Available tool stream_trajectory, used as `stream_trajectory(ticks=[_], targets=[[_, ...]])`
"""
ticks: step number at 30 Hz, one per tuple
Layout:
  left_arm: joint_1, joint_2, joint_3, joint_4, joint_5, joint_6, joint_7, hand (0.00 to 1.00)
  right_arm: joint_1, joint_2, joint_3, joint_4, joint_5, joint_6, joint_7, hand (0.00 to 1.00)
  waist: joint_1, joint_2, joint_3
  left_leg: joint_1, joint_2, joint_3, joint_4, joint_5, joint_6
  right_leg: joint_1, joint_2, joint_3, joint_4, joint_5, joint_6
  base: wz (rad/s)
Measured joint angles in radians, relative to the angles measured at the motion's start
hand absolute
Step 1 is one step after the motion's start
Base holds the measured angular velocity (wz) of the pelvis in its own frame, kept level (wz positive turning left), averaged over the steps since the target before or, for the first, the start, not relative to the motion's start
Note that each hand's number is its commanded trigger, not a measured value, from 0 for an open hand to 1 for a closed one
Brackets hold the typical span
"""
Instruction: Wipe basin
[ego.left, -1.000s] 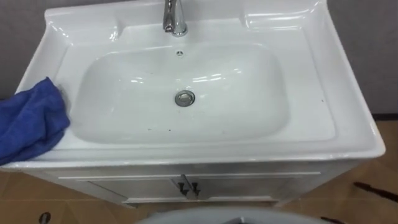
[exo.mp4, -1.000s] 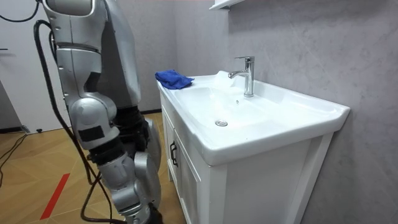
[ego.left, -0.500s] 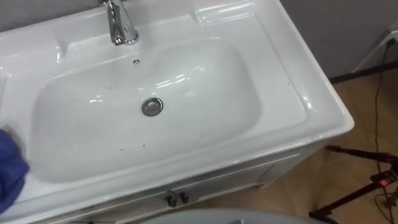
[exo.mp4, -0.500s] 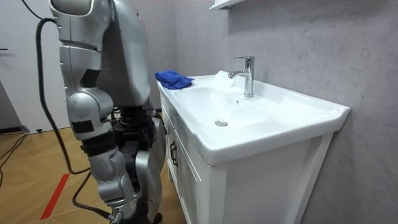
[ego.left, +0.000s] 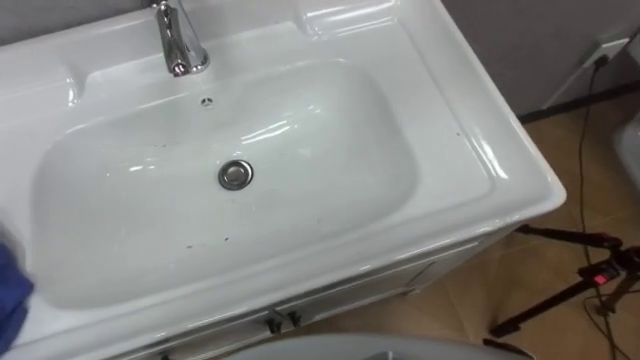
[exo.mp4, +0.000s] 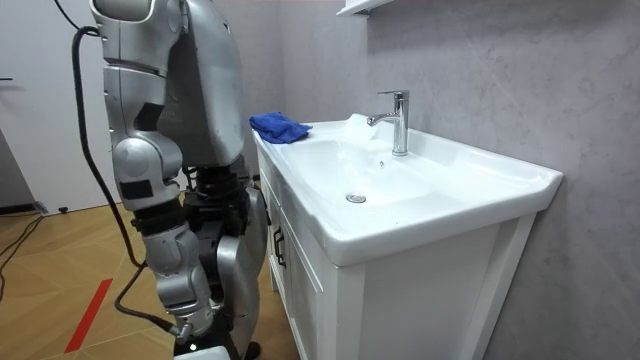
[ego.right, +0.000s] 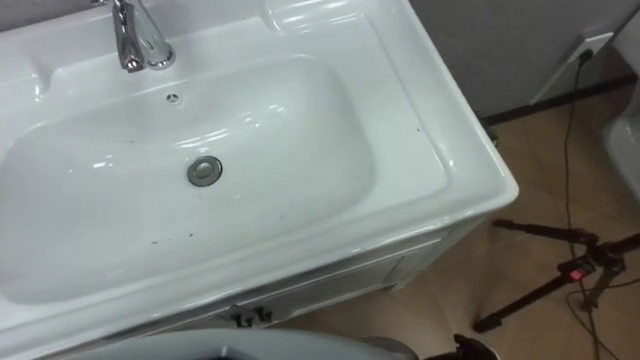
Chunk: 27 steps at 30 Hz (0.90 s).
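The white basin (ego.left: 330, 170) has a round drain (ego.left: 235, 174) in the middle of its bowl. All places here go from that drain. The tap (ego.left: 178, 45) stands behind it, by the wall. The blue cloth (exo.mp4: 279, 126) lies on the basin's rim far off to the robot's left of the drain, past the end of the bowl. It is bunched up, so I cannot name a long side. Small dark specks sit in the bowl just in front of the drain. The robot stands close at the front of the basin, turned a bit to its right. That puts the cloth on its left-arm side. I cannot tell how open either hand is or what it holds
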Motion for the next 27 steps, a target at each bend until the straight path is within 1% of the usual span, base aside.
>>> stream_trajectory(ticks=[2,5,7,11,14,17,20,22,25,27], targets=[[-0.001,0.002,-0.007,0.000,0.003,0.006,-0.008,0.00,0.000,0.001,0.001,0.000,-0.025,0.002,0.001,0.00,0.000,0.002,-0.0003,0.000,-0.001,0.000,0.000,-0.002,0.003,-0.001,-0.001,0.001,0.000,0.003,0.004,0.00],[-0.002,0.005,-0.019,-0.001,0.036,0.019,-0.013,0.00,0.000,0.002,0.002,0.000,-0.058,0.020,0.008,0.00,-0.005,0.005,-0.0020,-0.002,-0.004,0.001,0.006,-0.005,0.008,-0.007,-0.004,0.001,-0.002,0.005,0.008,0.02],[-0.008,0.006,-0.043,-0.001,0.079,0.033,-0.019,0.00,-0.001,0.002,0.002,0.000,-0.066,0.038,0.020,0.00,-0.005,0.005,-0.0032,-0.004,-0.004,0.001,0.015,-0.008,0.014,-0.008,-0.005,0.003,-0.001,0.007,0.012,0.00],[-0.009,0.007,-0.054,-0.002,0.119,0.044,-0.035,0.00,-0.001,0.005,0.002,0.000,-0.083,0.052,0.024,0.00,-0.005,0.006,-0.0039,-0.001,-0.005,0.001,0.016,-0.010,0.017,-0.008,-0.005,0.005,0.000,0.012,0.016,-0.01],[-0.010,0.006,-0.054,-0.001,0.131,0.058,-0.040,0.00,0.000,0.007,0.003,0.001,-0.101,0.066,0.034,0.00,-0.006,0.006,-0.0045,-0.001,-0.005,0.001,0.017,-0.010,0.017,-0.008,-0.006,0.005,0.000,0.015,0.017,-0.03],[-0.003,0.006,-0.055,-0.001,0.141,0.060,-0.054,0.00,0.000,0.007,0.004,0.001,-0.107,0.082,0.044,0.00,-0.007,0.006,-0.0045,0.000,-0.005,0.002,0.017,-0.010,0.017,-0.008,-0.006,0.007,0.001,0.016,0.017,0.00],[0.003,0.007,-0.079,0.000,0.140,0.078,-0.054,0.00,0.005,0.008,0.044,0.018,-0.113,0.093,0.044,0.00,-0.007,0.007,-0.0044,0.005,-0.006,0.001,0.017,-0.010,0.017,-0.008,-0.005,0.010,0.002,0.016,0.017,-0.01],[0.006,0.006,-0.093,-0.001,0.139,0.096,-0.055,0.00,0.002,0.013,0.071,0.030,-0.116,0.120,0.054,0.00,-0.005,0.008,-0.0051,0.010,-0.005,0.000,0.017,-0.010,0.017,-0.006,-0.004,0.018,0.003,0.016,0.017,-0.09],[0.013,0.005,-0.094,-0.001,0.139,0.115,-0.056,0.00,0.003,0.018,0.081,0.034,-0.126,0.138,0.068,0.00,-0.005,0.008,-0.0052,0.012,-0.006,0.000,0.017,-0.010,0.017,-0.006,-0.004,0.025,0.003,0.016,0.017,-0.08],[0.016,0.005,-0.094,-0.001,0.139,0.120,-0.058,0.00,0.003,0.018,0.082,0.034,-0.134,0.154,0.081,0.00,-0.005,0.007,-0.0052,0.014,-0.006,0.000,0.017,-0.010,0.017,-0.006,-0.004,0.030,0.004,0.016,0.017,-0.08]])
